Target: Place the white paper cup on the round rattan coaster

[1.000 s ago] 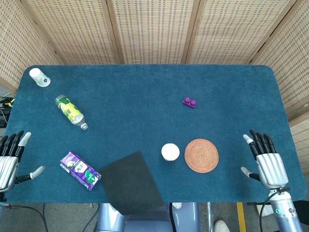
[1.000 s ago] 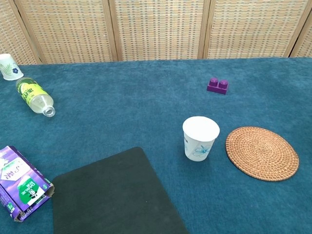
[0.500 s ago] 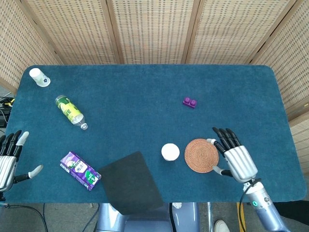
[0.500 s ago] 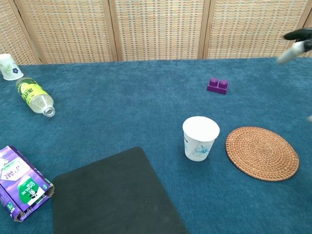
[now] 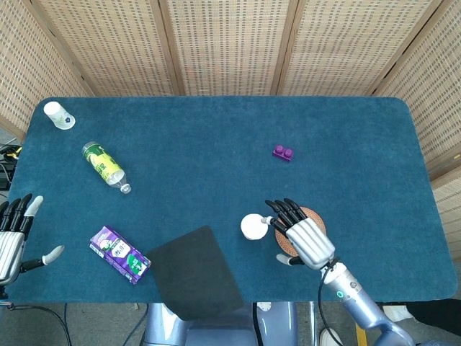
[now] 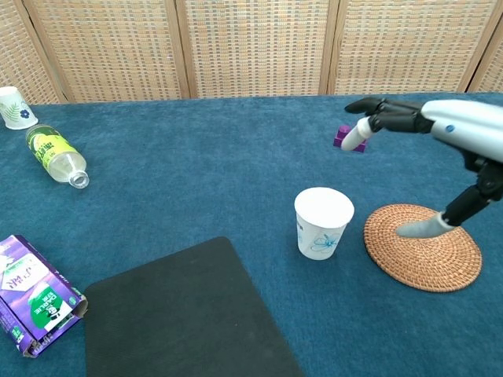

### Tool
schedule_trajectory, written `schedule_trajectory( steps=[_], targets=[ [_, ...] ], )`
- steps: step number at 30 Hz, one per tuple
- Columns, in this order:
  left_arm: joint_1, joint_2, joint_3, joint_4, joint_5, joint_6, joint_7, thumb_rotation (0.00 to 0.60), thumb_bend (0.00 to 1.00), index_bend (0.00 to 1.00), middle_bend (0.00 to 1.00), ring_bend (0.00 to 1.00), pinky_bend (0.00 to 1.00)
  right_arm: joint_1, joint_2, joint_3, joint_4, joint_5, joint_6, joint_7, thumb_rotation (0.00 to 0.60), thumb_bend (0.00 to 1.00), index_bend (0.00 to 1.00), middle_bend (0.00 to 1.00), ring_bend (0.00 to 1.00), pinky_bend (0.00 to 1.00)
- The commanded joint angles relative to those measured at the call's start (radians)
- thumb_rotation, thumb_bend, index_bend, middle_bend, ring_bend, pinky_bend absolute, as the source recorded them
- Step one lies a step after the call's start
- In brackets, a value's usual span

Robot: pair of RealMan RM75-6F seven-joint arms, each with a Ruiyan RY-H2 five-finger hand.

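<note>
The white paper cup (image 6: 323,222) stands upright on the blue tablecloth (image 5: 216,144), near the front edge and a little right of the middle, its open mouth up and a faint blue print on its side. Just to its right lies the round rattan coaster (image 6: 422,246), flat on the cloth, close to the cup but not touching it. My right hand (image 5: 302,234) hangs over the coaster with its fingers (image 6: 369,106) spread and stretched out toward the cup, holding nothing; from the chest view my thumb (image 6: 420,228) points down over the coaster's weave, though I cannot tell whether it touches. In the head view my fingertips reach close to the cup's rim, without a grip on it. Behind my hand, farther back on the table, sits a small purple block (image 5: 283,152). To the cup's left and nearer the front edge lies a dark mat (image 6: 181,314), one corner hanging over the table's edge. Beyond that, at the left, a purple carton (image 5: 119,253) lies on its side, and farther back a plastic bottle (image 5: 105,166) with a green label also lies down. A second small white cup (image 5: 57,114) stands in the far left corner. My left hand (image 5: 14,238) hovers by the table's left edge, fingers apart and holding nothing.
</note>
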Motion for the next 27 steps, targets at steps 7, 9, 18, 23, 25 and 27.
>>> schedule_trajectory(
  steps=[7,9,18,23,25,27],
  targets=[
    [0.0,0.003,-0.001,0.001,-0.002,0.0,-0.012,0.0,0.06,0.0,0.0,0.0,0.0,0.075,-0.076,0.033,0.008,0.129,-0.124,-0.114,0.6,0.03,0.2,0.0,0.0,0.0],
    [0.0,0.003,-0.001,0.001,-0.005,-0.002,-0.015,0.0,0.06,0.0,0.0,0.0,0.0,0.087,-0.083,0.039,0.012,0.151,-0.139,-0.137,0.6,0.03,0.2,0.0,0.0,0.0],
    [0.0,0.005,-0.002,0.002,-0.007,-0.003,-0.022,0.0,0.06,0.0,0.0,0.0,0.0,0.124,-0.103,0.06,0.025,0.237,-0.181,-0.198,0.6,0.03,0.19,0.0,0.0,0.0],
    [-0.001,0.005,-0.002,0.004,-0.008,-0.005,-0.026,0.0,0.06,0.0,0.0,0.0,0.0,0.154,-0.117,0.07,0.046,0.293,-0.212,-0.23,0.6,0.03,0.17,0.0,0.0,0.0],
    [-0.001,0.006,-0.002,0.005,-0.009,-0.006,-0.029,0.0,0.06,0.0,0.0,0.0,0.0,0.174,-0.123,0.078,0.06,0.324,-0.234,-0.248,0.6,0.03,0.17,0.0,0.0,0.0],
    [-0.001,0.006,-0.003,0.007,-0.011,-0.007,-0.032,0.0,0.06,0.0,0.0,0.0,0.0,0.185,-0.126,0.08,0.066,0.344,-0.245,-0.263,0.6,0.03,0.17,0.0,0.0,0.0]
  ],
)
